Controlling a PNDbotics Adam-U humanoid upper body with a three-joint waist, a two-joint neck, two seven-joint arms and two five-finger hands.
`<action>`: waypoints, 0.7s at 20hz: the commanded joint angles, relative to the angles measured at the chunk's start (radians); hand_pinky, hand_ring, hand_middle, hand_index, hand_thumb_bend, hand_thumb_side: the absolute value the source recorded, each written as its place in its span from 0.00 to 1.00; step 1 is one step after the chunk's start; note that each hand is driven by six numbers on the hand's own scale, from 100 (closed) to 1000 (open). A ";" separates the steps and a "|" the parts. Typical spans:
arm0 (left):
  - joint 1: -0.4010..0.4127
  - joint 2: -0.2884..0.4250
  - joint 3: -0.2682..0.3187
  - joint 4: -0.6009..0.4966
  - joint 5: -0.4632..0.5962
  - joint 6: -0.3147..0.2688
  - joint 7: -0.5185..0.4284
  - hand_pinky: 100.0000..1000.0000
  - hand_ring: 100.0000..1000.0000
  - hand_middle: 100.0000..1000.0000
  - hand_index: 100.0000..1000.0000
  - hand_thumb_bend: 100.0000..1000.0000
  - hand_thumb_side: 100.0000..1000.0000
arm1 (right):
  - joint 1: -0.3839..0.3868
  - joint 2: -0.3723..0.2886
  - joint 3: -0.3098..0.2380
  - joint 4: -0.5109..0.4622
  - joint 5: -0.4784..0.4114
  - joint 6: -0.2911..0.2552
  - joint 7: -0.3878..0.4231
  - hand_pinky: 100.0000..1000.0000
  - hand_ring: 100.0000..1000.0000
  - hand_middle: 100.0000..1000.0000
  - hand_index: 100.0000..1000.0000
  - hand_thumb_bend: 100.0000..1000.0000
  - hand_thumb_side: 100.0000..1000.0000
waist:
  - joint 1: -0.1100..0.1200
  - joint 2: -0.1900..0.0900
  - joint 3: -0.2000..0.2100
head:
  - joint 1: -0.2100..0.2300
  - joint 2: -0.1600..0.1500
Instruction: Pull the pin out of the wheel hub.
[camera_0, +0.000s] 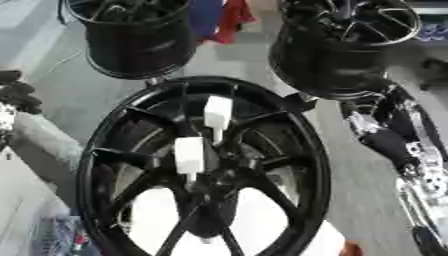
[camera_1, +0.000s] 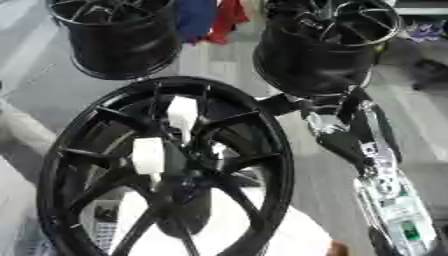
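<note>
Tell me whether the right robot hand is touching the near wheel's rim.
Not touching. The right eye view shows the right robot hand to the right of the rim of the near wheel, with a gap visible.

Two spare black rims (camera_0: 136, 37) (camera_1: 319, 42) beyond

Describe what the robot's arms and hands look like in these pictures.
The right arm is black with shiny silver metal sections, and a small green patch shows on its silver forearm near the bottom. The right hand, to the right of the near wheel, is black. The left hand shows only as dark, rounded shapes at the left edge, above a pale speckled part.
</note>
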 joint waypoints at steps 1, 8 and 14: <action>-0.021 0.089 -0.015 -0.034 0.014 -0.025 -0.007 0.53 0.54 0.55 0.76 0.00 0.45 | -0.012 -0.022 -0.001 -0.014 0.003 -0.002 0.001 0.62 0.63 0.69 0.81 0.29 0.14 | 0.005 -0.013 -0.003 | 0.001 -0.007; -0.052 0.265 -0.081 -0.056 0.037 -0.088 -0.044 0.54 0.54 0.56 0.78 0.00 0.43 | -0.012 -0.025 0.004 -0.012 0.004 -0.002 0.005 0.62 0.63 0.69 0.81 0.30 0.14 | 0.013 -0.016 -0.015 | 0.000 -0.007; -0.147 0.501 -0.216 -0.051 0.046 -0.178 -0.148 0.58 0.58 0.60 0.80 0.05 0.43 | -0.011 -0.032 0.010 -0.010 0.005 -0.001 0.012 0.62 0.63 0.69 0.81 0.30 0.14 | 0.024 -0.022 -0.030 | 0.006 -0.004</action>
